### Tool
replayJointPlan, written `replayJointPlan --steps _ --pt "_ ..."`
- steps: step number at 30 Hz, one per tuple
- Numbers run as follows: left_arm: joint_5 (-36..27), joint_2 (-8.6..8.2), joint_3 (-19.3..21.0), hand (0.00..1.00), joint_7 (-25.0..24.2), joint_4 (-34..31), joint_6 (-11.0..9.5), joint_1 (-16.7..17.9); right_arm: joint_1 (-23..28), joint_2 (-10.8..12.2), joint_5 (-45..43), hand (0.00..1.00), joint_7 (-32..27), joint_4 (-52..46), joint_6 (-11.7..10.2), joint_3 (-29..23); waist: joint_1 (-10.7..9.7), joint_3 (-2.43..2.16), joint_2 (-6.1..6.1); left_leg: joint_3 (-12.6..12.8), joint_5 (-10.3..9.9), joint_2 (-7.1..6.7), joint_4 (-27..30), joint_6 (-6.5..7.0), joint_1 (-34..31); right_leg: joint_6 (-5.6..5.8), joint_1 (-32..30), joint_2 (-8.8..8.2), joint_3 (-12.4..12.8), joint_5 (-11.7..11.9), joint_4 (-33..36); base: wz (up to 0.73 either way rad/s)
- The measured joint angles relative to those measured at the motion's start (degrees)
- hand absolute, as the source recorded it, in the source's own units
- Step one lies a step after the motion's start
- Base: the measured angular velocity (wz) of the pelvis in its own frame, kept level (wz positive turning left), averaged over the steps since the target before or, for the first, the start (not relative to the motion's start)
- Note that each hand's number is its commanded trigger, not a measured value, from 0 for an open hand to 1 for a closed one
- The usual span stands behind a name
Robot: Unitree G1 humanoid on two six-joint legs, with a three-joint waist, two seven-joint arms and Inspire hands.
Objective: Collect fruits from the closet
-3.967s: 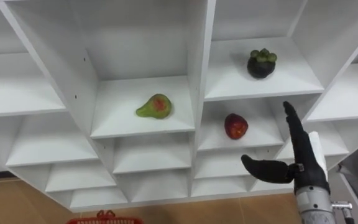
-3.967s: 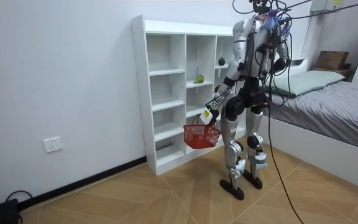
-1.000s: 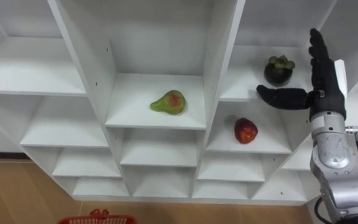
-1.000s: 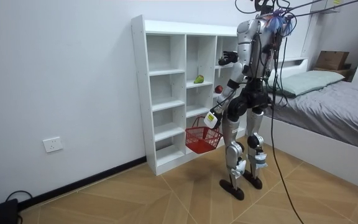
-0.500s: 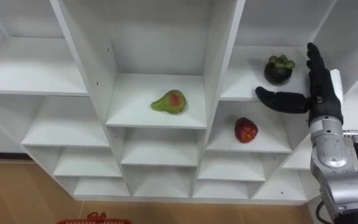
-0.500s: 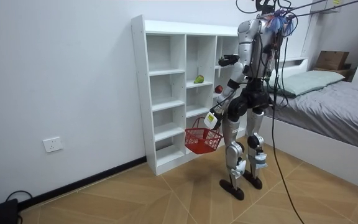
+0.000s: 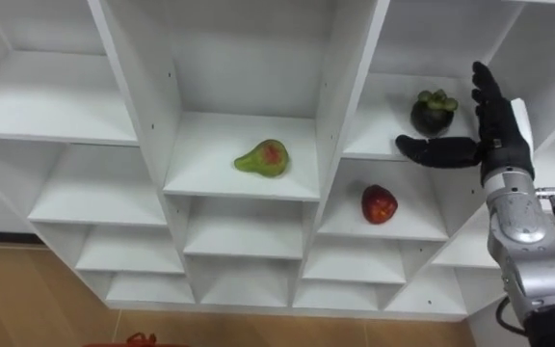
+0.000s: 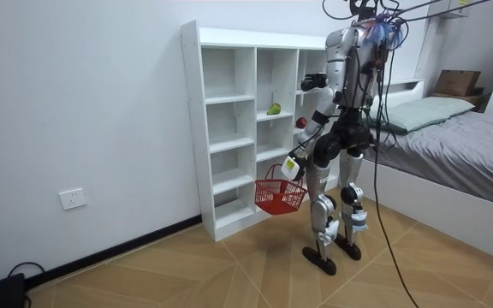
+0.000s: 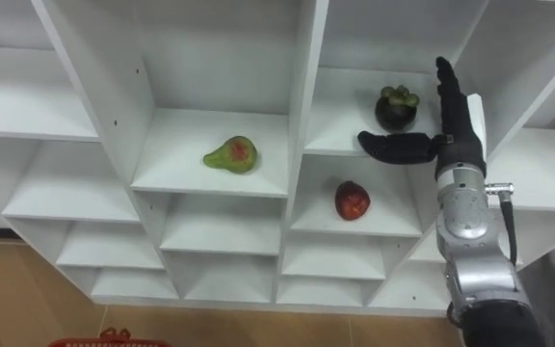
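I stand in front of a white closet (image 7: 340, 116). A dark mangosteen (image 7: 433, 111) sits in the upper right compartment. Below it lies a red apple (image 7: 379, 203), and a green pear with a red patch (image 7: 263, 157) lies in the middle compartment. My right hand (image 7: 494, 130) is open just right of the mangosteen, fingers pointing up and thumb reaching left beneath the fruit, not touching it. In the room view my left hand (image 8: 292, 161) hangs low, shut on the handle of a red basket (image 8: 278, 196).
The other closet compartments (image 7: 46, 106) hold nothing. A bed (image 8: 460, 145) stands behind me at the room view's right. Wooden floor (image 8: 229, 274) lies open before the closet. The basket's rim (image 9: 99, 339) peeks in at the bottom of the eye view.
Since four seconds ago my right hand has risen from beside the apple's compartment to the mangosteen's level. Over the last second it has barely moved. The basket swings slightly.
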Motion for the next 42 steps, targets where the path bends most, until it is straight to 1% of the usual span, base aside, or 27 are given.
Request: replayJointPlan --steps 5,8,14,27,28,29,30,31,34,36,38,42 --pt "0.0 0.04 0.1 1.00 0.0 -0.1 0.1 0.0 -0.2 0.0 -0.1 0.00 0.6 0.3 0.2 -0.4 0.1 0.33 -0.17 -0.3 0.0 0.00 0.0 0.00 0.1 0.00 0.3 0.00 -0.3 0.0 0.0 0.02" --pt "0.0 0.07 0.1 1.00 0.0 -0.1 0.4 -0.1 -0.2 0.0 -0.1 0.00 0.7 0.4 0.7 -0.4 0.2 0.35 -0.18 -0.3 0.0 -0.01 0.0 0.00 0.1 0.00 0.3 -0.03 -0.4 0.0 0.0 0.00" --pt "0.0 0.08 0.1 1.00 0.0 0.0 0.5 -0.1 -0.6 0.0 -0.1 0.00 1.2 1.6 0.7 -0.4 0.5 0.46 -0.15 -0.6 0.0 -0.02 -0.2 0.00 0.3 0.00 0.7 0.00 -0.6 0.0 0.0 0.01" --pt "0.0 0.09 0.1 1.00 -0.1 0.1 0.8 -0.4 -1.2 -0.2 -0.3 0.00 2.5 1.8 0.7 -0.4 0.8 0.45 -0.16 -0.9 0.0 -0.04 -0.1 -0.02 0.3 0.00 0.7 0.00 -0.9 0.0 0.0 0.00" --pt "0.0 0.08 0.1 1.00 -0.2 0.1 0.9 -0.5 -1.2 -0.3 -0.3 0.45 2.8 1.8 0.7 -0.4 0.9 0.45 -0.16 -0.9 0.0 -0.03 -0.1 -0.02 0.4 0.00 0.7 0.01 -0.9 0.0 0.0 0.00" --pt "0.0 0.08 0.1 1.00 -0.2 0.1 0.9 -0.5 -1.2 -0.3 -0.3 0.60 2.9 1.8 0.7 -0.4 0.9 0.44 -0.16 -0.9 0.0 -0.03 -0.1 -0.02 0.4 0.00 0.7 0.01 -0.9 0.0 0.0 0.00" --pt "-0.1 0.08 0.1 1.00 -0.2 0.1 1.0 -0.5 -1.2 -0.3 -0.2 0.78 3.0 1.9 0.7 -0.4 1.1 0.42 -0.13 -0.9 0.0 -0.02 -0.1 -0.02 0.4 0.00 0.7 0.01 -0.9 0.0 0.0 0.00" --pt "-0.1 0.09 0.1 1.00 -0.3 0.1 1.1 -0.6 -1.2 -0.5 -0.2 1.00 3.1 2.1 0.7 -0.4 1.2 0.41 -0.12 -0.9 0.0 -0.02 -0.1 -0.02 0.4 0.00 0.7 0.00 -0.9 0.0 0.0 0.00" --pt "-0.1 0.15 0.1 1.00 -0.5 0.1 1.3 -0.6 -2.0 -0.8 -0.2 1.00 2.9 3.4 0.7 -0.4 1.3 0.38 -0.14 -0.9 0.0 -0.03 -0.1 -0.02 0.5 0.00 0.7 -0.01 -0.9 0.0 0.0 0.00" --pt "-0.1 0.18 0.1 1.00 -0.6 0.1 1.4 -0.7 -3.0 -2.2 -0.2 1.00 2.6 4.7 0.7 -0.4 1.5 0.34 -0.18 -0.9 0.0 -0.03 -0.1 -0.02 0.5 0.00 0.8 -0.01 -0.9 0.0 0.0 0.00" --pt "-0.1 0.21 0.1 1.00 -0.6 0.1 1.5 -0.7 -3.4 -2.9 -0.3 1.00 2.5 5.3 0.7 -0.4 1.6 0.30 -0.24 -0.9 0.0 -0.01 -0.1 -0.02 0.6 0.00 0.9 0.01 -0.9 0.0 0.0 0.00" --pt "-0.1 0.22 0.1 1.00 -0.7 0.1 1.6 -0.7 -4.2 -3.3 -0.3 1.00 2.2 6.0 1.0 -0.7 1.6 0.26 -0.22 -0.9 0.0 0.00 -0.1 -0.02 0.7 0.00 1.0 0.03 -0.9 0.0 0.0 0.00"
